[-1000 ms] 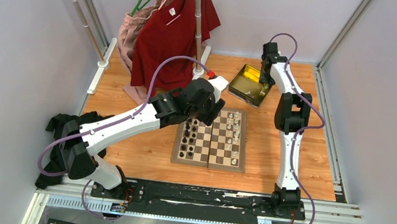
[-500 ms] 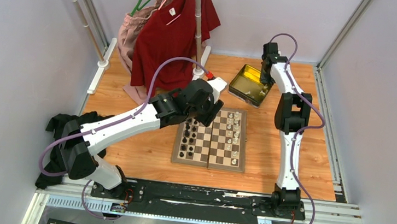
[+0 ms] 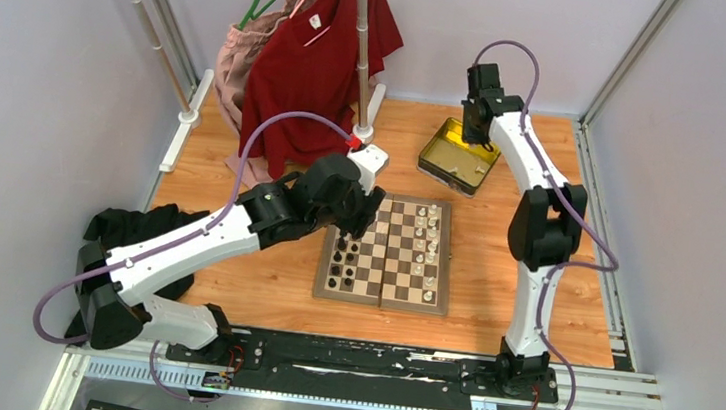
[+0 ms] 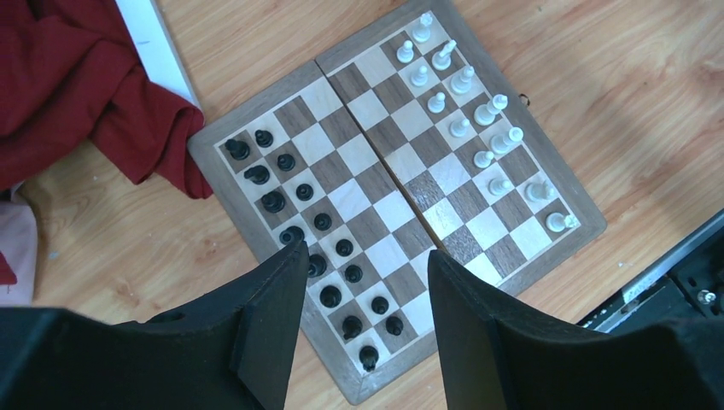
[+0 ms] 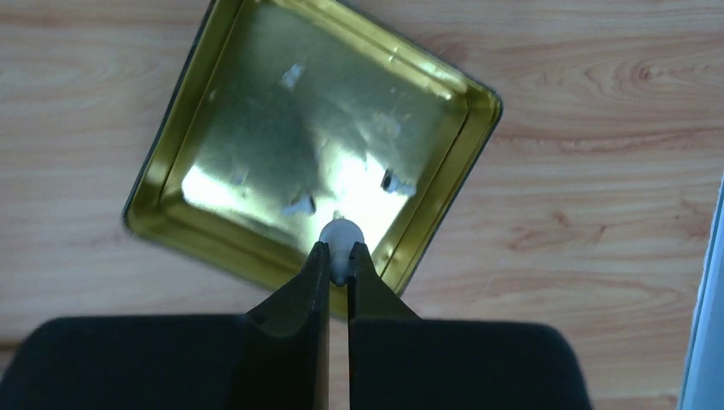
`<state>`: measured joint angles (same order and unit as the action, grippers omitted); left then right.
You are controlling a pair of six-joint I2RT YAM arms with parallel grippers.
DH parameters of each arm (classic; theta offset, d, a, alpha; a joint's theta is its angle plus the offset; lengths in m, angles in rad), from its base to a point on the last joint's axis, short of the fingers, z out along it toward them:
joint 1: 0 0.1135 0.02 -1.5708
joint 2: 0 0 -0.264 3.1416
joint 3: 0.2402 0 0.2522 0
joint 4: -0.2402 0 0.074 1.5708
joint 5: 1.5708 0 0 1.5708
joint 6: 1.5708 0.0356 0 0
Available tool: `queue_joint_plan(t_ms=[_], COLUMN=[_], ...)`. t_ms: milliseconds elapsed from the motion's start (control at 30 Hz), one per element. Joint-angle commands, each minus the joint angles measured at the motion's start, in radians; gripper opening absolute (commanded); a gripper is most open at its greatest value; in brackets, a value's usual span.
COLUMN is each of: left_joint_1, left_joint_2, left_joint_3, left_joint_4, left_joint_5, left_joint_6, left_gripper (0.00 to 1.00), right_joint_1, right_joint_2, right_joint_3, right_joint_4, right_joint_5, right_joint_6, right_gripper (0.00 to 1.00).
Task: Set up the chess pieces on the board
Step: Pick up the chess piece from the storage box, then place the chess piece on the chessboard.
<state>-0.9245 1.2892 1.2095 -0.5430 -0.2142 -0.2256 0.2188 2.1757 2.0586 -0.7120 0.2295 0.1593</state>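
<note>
Left arm: reaches from its base at the near left corner diagonally toward the board's far left corner, elbow low over the table, wrist bent to face down.
Left gripper [image 3: 357, 227]: hangs above the board's left half, fingers about half apart [image 4: 365, 256], nothing between them.
Red shirt [image 3: 318, 60]: hangs on a rack at the far side; its hem lies just beside the board's far left corner.
Board [image 3: 380, 304]: lies flat and unfolded in the middle of the table, between the two arms [image 4: 401, 171].
Black pieces [image 4: 316, 222]: stand in two files along the board's left edge.
White pieces [image 3: 425, 246]: stand in two files along the board's right edge [image 4: 478, 111].
Gold tin [image 3: 449, 158]: open, beyond the board's far right corner; a few small pieces lie inside it [image 5: 341, 102].
Right arm: rises from its base at the near right, elbow raised to the right of the board, forearm stretched to the far side.
Right gripper [image 3: 473, 133]: points down over the tin, fingers pinched nearly together [image 5: 340, 254] on a white piece [image 5: 341, 235], held at the very tips.
</note>
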Motion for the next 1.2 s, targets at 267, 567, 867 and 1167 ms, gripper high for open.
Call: queue_joint_plan(t_ms=[267,567,867,1167], left_joint_1=[0.006,0.007,0.006,0.007], left_joint_2=[-0.115,-0.09,-0.074,-0.074], left_joint_3=[-0.072,-0.055,-0.046,-0.05], left_joint_4=[0.023,0.035,0.029,0.024], left_joint_5=[-0.008,-0.007,-0.013,-0.02], left_joint_6=[-0.056,-0.042,-0.041,-0.036], left_gripper=[0.58,0.57,0.57,0.57], right_joint_1=[0.158,0.317,0.41,0.47], right_joint_2=[-0.595,-0.852,-0.86,-0.828], right_joint_3=[-0.574,-0.859,-0.954,-0.981], right_joint_4=[-0.063,-0.111,-0.107,-0.103], right_joint_5=[-0.06,-0.067,-0.079,-0.066], right_joint_6=[0.055,0.198,0.283,0.329], right_gripper=[0.0,0.0,0.0,0.0])
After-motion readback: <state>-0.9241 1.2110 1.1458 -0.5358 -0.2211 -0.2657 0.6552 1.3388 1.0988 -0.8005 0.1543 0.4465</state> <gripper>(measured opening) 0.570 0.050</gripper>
